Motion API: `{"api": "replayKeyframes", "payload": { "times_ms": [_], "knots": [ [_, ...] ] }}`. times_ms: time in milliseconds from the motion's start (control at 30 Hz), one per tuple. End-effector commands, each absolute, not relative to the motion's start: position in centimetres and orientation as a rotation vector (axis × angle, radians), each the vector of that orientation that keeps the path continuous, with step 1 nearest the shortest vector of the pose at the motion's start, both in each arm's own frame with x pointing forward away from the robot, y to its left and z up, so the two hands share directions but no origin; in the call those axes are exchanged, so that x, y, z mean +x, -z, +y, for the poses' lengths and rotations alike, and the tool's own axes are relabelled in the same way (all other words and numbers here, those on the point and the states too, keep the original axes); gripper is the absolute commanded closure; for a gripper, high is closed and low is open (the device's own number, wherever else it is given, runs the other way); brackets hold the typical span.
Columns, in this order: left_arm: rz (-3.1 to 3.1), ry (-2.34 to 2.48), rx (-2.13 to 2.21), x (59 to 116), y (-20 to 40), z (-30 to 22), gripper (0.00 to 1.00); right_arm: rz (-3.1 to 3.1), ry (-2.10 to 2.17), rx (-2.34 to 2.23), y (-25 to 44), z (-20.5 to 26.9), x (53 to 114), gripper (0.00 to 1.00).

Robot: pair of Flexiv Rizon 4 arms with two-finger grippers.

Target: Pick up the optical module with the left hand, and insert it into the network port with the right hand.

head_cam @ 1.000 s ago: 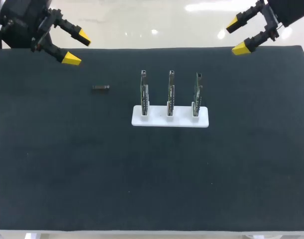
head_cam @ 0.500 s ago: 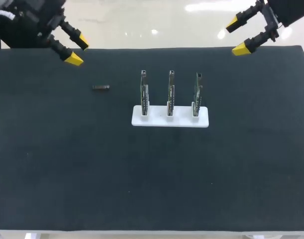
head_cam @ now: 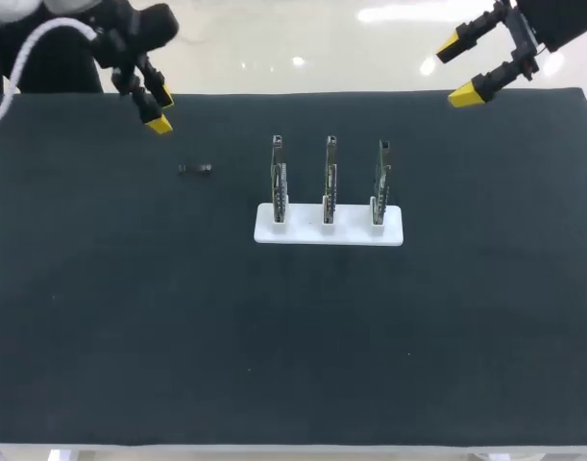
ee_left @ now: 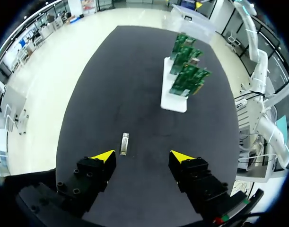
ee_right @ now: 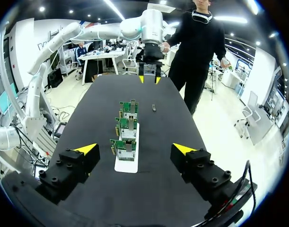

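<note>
Three cards (head_cam: 330,178) sit upright in the white stand (head_cam: 329,230), likely so a plug can be pushed straight in. The module (head_cam: 194,169) lies flat on the mat (head_cam: 130,317) left of the stand, well apart, leaving room for fingers. Your left gripper (head_cam: 160,111) hovers farther back and left of the stand, spread and empty, seemingly aimed at the module. Your right gripper (head_cam: 456,70) hangs back right of the stand, spread wide, out of the way.

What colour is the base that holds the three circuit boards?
White; the base shows best in the head view.
</note>
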State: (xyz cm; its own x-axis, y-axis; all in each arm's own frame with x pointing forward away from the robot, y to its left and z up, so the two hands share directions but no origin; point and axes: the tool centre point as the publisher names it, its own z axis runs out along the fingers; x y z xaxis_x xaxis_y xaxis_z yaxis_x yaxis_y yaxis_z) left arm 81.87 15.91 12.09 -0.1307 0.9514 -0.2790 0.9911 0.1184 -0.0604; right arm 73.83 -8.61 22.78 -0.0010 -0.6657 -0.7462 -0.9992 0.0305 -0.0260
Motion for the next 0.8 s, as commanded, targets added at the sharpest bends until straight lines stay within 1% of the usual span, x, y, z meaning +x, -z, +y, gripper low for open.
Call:
{"api": "replayKeyframes", "payload": {
  "times_ms": [33, 400, 800],
  "knots": [
    [2.472, 0.037, 2.139, 85.1, -10.3, 15.3, 0.00, 1.725, -0.734, -1.695, -22.7, -8.6, 73.9, 0.00],
    [2.456, -0.073, 2.233, 85.7, -6.5, 15.8, 0.00, 1.725, -0.734, -1.695, -22.7, -8.6, 73.9, 0.00],
    [2.352, 0.014, 2.309, 86.0, -4.2, 16.3, 0.00, 1.725, -0.734, -1.695, -22.7, -8.6, 73.9, 0.00]
  ]
}}
